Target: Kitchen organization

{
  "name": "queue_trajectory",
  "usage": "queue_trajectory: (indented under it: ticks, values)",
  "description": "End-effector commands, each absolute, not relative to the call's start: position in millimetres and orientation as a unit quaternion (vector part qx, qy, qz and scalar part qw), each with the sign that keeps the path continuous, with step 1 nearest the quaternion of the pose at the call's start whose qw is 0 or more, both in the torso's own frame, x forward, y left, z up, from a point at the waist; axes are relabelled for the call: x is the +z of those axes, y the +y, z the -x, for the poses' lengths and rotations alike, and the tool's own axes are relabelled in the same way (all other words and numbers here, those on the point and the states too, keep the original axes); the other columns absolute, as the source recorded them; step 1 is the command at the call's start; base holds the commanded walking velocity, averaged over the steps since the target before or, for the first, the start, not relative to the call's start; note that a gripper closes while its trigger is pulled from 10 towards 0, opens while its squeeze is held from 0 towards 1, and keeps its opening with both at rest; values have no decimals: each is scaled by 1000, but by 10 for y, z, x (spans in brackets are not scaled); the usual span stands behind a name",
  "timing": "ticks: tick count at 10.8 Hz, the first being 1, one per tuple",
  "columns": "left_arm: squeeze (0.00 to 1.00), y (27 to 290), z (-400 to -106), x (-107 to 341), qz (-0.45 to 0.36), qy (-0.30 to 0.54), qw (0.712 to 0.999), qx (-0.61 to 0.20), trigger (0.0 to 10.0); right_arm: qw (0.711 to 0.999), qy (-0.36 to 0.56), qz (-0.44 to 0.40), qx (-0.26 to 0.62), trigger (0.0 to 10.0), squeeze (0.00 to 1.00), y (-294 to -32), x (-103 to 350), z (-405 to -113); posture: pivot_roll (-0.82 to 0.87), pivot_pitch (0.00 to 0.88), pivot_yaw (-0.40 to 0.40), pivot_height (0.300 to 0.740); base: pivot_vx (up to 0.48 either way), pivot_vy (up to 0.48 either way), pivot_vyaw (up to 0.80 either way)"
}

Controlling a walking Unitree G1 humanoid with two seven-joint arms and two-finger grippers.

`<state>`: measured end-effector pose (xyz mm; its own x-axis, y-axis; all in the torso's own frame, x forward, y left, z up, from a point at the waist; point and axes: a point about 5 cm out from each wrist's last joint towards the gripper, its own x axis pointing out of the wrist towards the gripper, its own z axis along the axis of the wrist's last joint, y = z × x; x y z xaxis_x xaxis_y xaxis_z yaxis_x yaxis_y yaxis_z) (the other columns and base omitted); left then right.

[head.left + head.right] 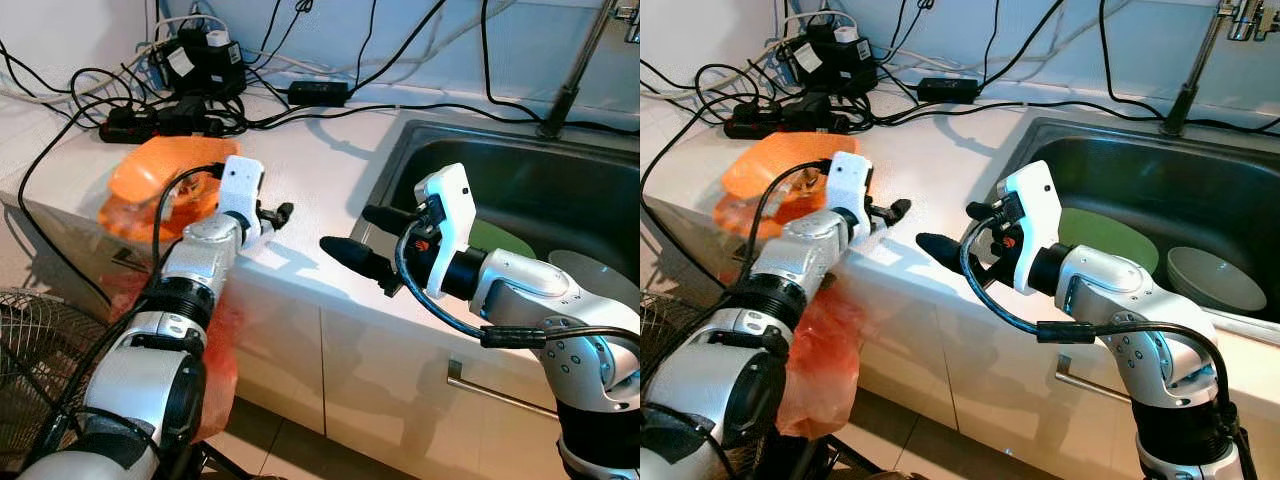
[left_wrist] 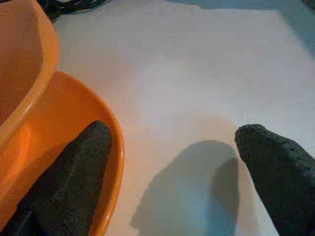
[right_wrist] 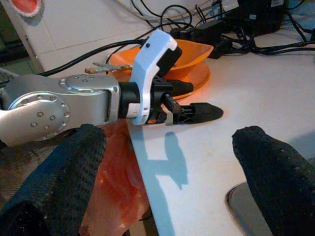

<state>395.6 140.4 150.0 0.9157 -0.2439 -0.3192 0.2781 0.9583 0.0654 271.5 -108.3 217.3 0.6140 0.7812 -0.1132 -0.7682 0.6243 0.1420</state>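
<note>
Orange bowls [image 1: 150,175], glossy, nested, beside left claw [image 1: 272,214]

I am looking at a home kitchen: a steel sink [image 1: 420,150] sunk into a white countertop [image 1: 310,150], a tap [image 1: 580,70] behind the sink, bowls [image 1: 1212,277] inside it, cabinet doors [image 1: 390,380] below it.

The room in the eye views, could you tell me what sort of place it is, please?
Most likely a home kitchen: a stainless steel sink holding a green plate and white bowl, set in a white countertop above cabinet doors.
</note>
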Motion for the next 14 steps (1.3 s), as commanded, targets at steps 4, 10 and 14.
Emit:
queue_trajectory:
  ticks: [4,10,14]
  values:
    - [0,1499,-3878,1271,-44,201,969,-134,10000,900,73,-34,428,10000,0,-1078,2200,-2704,-74,0,82,740,0,0,0]
    - [0,1450,-3868,1237,-45,200,966,-158,10000,900,73,-30,428,10000,0,-1089,2202,-2701,-79,0,76,740,0,0,0]
    - [0,1338,-3857,1233,-38,190,962,-193,10000,900,75,-29,429,10000,0,-1082,2200,-2700,-78,0,73,740,0,0,0]
